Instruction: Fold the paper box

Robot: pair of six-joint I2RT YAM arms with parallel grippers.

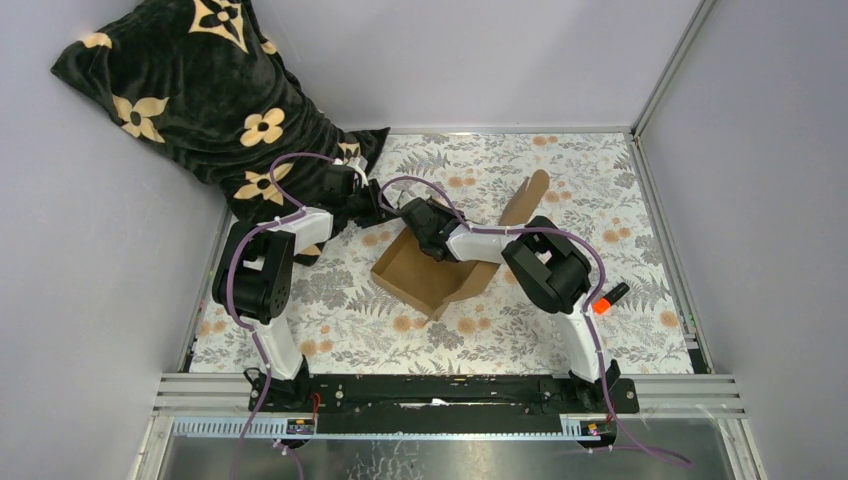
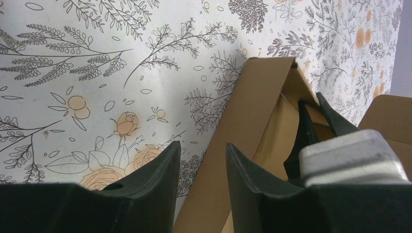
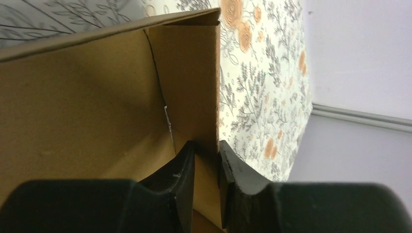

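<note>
Crumpled black plush blanket with tan flowers (image 1: 200,90) at ten o'clock, left tool (image 2: 201,145) open astride an upright wall of the plain brown corrugated cardboard box (image 1: 430,280), box half-folded mid floral worktop (image 1: 600,200), right tool (image 3: 206,145) part open around a raised wall, orange-and-black marker (image 1: 608,298) at four o'clock.

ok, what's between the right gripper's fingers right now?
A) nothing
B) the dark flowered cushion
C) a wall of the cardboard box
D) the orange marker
C: in the right wrist view the right gripper has a finger on each side of an upright panel of the paper box; the orange marker lies apart from it.
</note>
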